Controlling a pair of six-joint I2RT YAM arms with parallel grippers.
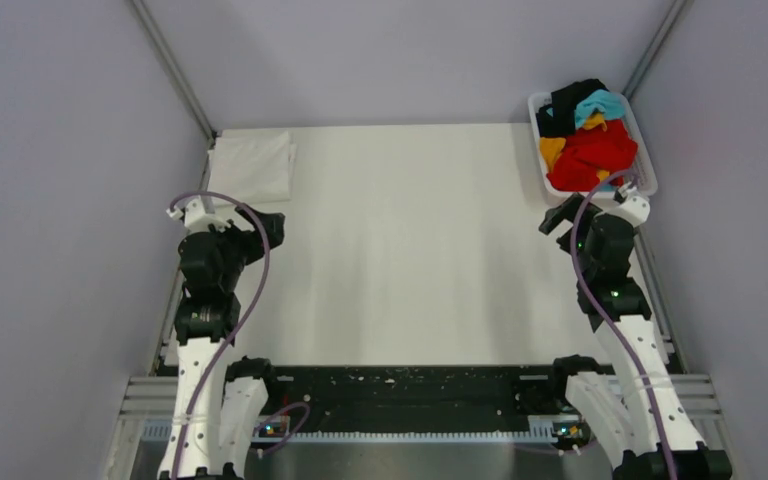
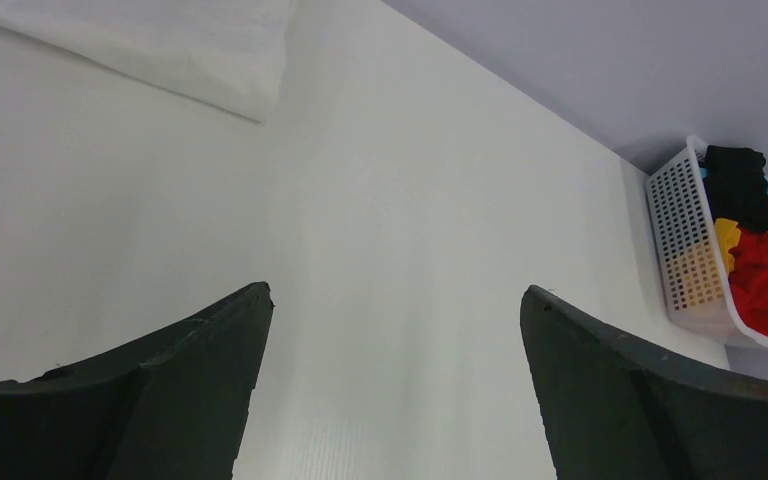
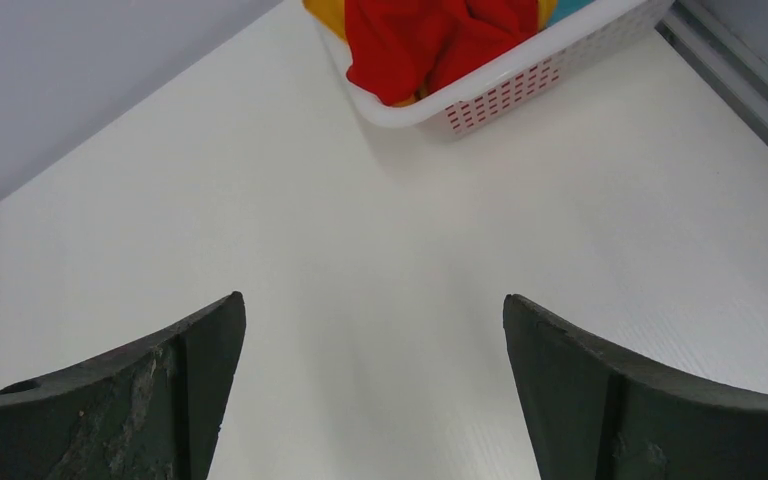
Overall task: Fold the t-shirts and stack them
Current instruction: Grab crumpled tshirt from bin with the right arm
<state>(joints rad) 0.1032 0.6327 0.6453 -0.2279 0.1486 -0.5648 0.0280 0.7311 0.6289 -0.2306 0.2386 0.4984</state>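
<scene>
A folded white t-shirt (image 1: 250, 166) lies at the table's far left corner; it also shows in the left wrist view (image 2: 175, 45). A red t-shirt (image 1: 592, 155), with orange-yellow (image 1: 552, 150), turquoise (image 1: 598, 104) and black (image 1: 570, 100) ones, is heaped in the white mesh basket (image 1: 647, 170) at the far right. My left gripper (image 1: 268, 228) is open and empty, just below the white shirt. My right gripper (image 1: 560, 215) is open and empty, just in front of the basket. The red shirt shows in the right wrist view (image 3: 430, 40) and in the left wrist view (image 2: 765, 285).
The white table (image 1: 410, 250) stretches between the arms. Grey walls close in on three sides, with metal rails (image 1: 175, 70) at the corners. A black strip (image 1: 410, 385) runs along the near edge between the arm bases.
</scene>
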